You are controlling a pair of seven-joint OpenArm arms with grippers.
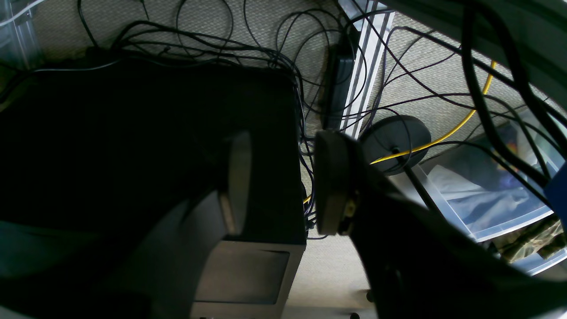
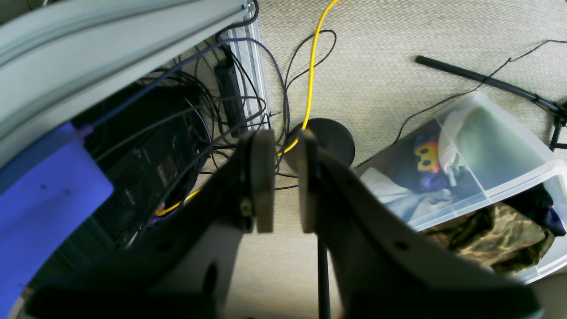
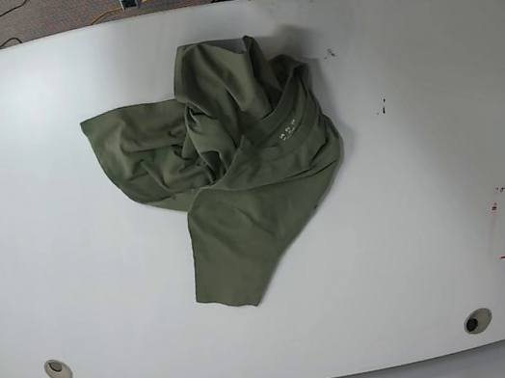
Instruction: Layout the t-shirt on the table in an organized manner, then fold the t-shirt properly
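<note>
The olive-green short-sleeved cotton t-shirt [image 3: 229,164] sits crumpled on the glossy white bench [image 3: 74,289], nearer the far edge and a bit toward the base view's left, w/ nothing touching it. Layout isn't started, I'd say.

Both arms are off the bench: each wrist cam looks down at carpet, black cables and a clear plastic storage bin [image 2: 487,168]. Left gripper [image 1: 283,184] has its jaws partly open, holding nothing. Right gripper [image 2: 281,181] shows only a narrow gap between the pads, also empty.

Risks, as I judge them: the upper part is bunched in layers, so you could pinch two layers at once and drag the whole lump instead of opening it. You can't tell where the sleeves are, so a wrong corner pick would twist it more. Pulling toward the far edge may slide cloth off.

Orientation: long axis runs roughly from far edge to near edge, leaning slightly. The ribbed collar w/ pale print sits mid-garment, facing up; one flat flap points at the near edge.
</note>
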